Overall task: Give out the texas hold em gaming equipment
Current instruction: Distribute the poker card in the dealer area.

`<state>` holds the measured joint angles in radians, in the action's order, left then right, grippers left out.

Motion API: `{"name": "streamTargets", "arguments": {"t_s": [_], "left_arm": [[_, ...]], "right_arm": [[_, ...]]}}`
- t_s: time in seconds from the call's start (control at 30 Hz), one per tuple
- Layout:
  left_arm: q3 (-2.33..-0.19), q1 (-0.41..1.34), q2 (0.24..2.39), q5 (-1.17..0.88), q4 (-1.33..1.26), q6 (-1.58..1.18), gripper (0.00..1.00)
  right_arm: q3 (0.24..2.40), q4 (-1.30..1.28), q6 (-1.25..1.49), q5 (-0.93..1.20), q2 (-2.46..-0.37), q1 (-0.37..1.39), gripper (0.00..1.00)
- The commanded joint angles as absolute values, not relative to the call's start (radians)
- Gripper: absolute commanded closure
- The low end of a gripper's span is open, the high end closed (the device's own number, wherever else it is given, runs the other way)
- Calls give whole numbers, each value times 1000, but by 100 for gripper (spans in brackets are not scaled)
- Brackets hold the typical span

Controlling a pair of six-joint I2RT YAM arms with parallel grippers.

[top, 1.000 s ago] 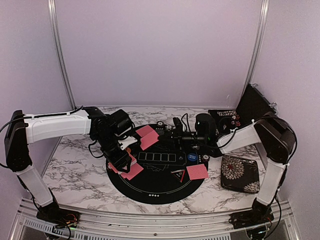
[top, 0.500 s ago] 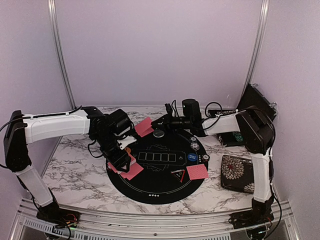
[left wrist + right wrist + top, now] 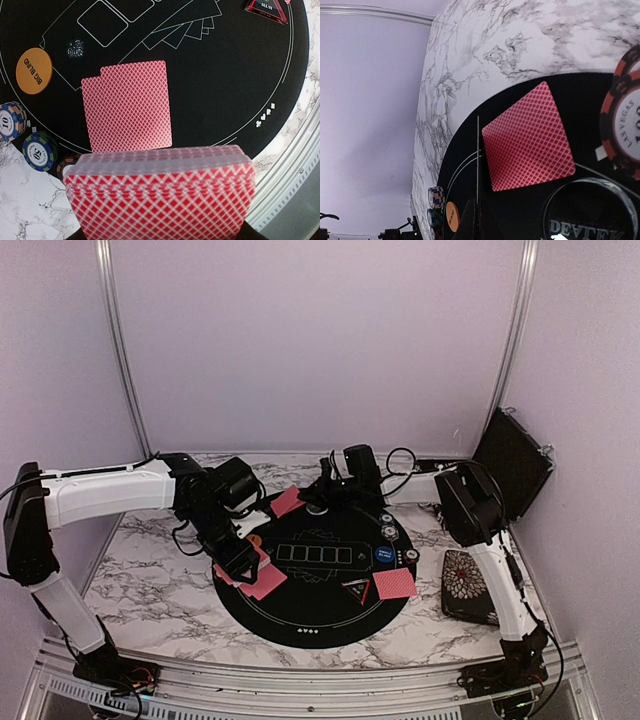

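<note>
Grip: left gripper [image 3: 238, 558] clenched on thick deck of pink-red-backed playing cards [image 3: 160, 195], held face down over left edge of large round black mat [image 3: 310, 612], likely as supply for dealing. Under it on mat: two overlapped dealt cards [image 3: 127, 105], orange round "BIG BLIND" button [image 3: 34, 70], small striped poker chip stacks [image 3: 39, 150] at mat rim; looks like one seat's set. Right gripper [image 3: 477, 217] pressed closed at mat's far edge, beside single dealt card [image 3: 527, 137]. Thin edge-on line above its tips; cannot tell whether card is pinched.
</note>
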<state>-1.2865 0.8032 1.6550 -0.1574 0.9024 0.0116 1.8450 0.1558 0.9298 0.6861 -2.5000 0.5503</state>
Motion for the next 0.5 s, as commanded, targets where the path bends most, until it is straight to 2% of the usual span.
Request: {"name": "streamTargets", "arguments": {"t_s": [0.0, 0.4, 0.47], "left_arm": [[-1285, 797, 1645, -168, 894, 14, 45], [-1284, 795, 1654, -168, 894, 13, 45], [-1286, 795, 1656, -168, 894, 13, 45]], "right_arm": [[1945, 93, 900, 655, -2537, 535, 100], [1958, 55, 885, 632, -2547, 530, 100], [1955, 52, 881, 633, -2542, 531, 97]]}}
